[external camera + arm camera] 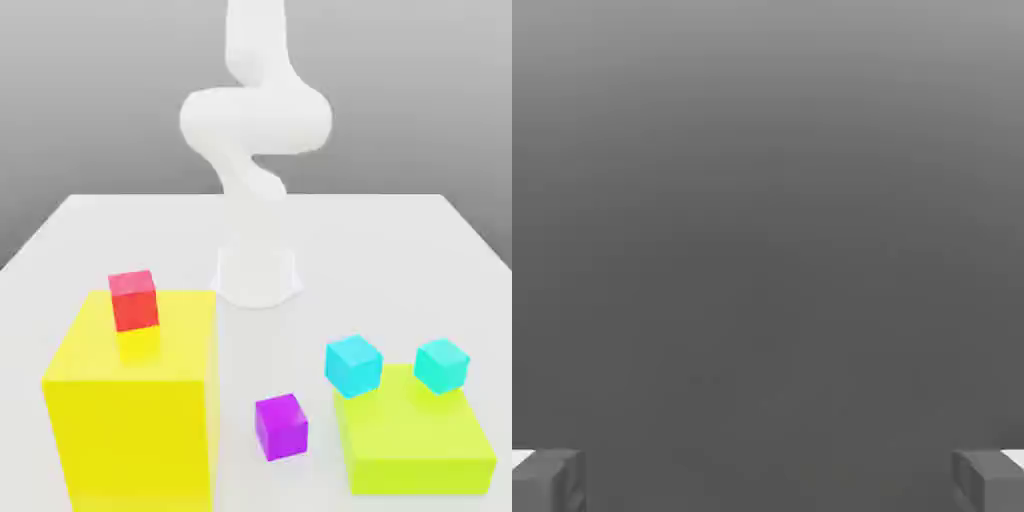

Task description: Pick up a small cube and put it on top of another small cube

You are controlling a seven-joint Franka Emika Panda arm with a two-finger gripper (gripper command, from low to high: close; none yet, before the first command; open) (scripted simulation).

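Yellow, smooth-faced and tall, the large block (135,440) at the exterior view's left bears a small glossy red cube (134,301); we treat its near wall as the limit for lateral travel. To its right, the small glossy purple cube (281,427) rests on the pale flat table (300,345). We judge it light, rigid and possibly slippery, not fragile. We recommend gripping two opposite side faces squarely, at mid-height, from above. Open table separates it from both blocks; we align with its turned faces before descending. Farther right, two small glossy cyan cubes (354,366) (442,366) stand by the low yellow-green block's (415,440) far edge; either may serve as base. In the hand view, we see the gripper (768,482) spread wide, with nothing between its fingertips.
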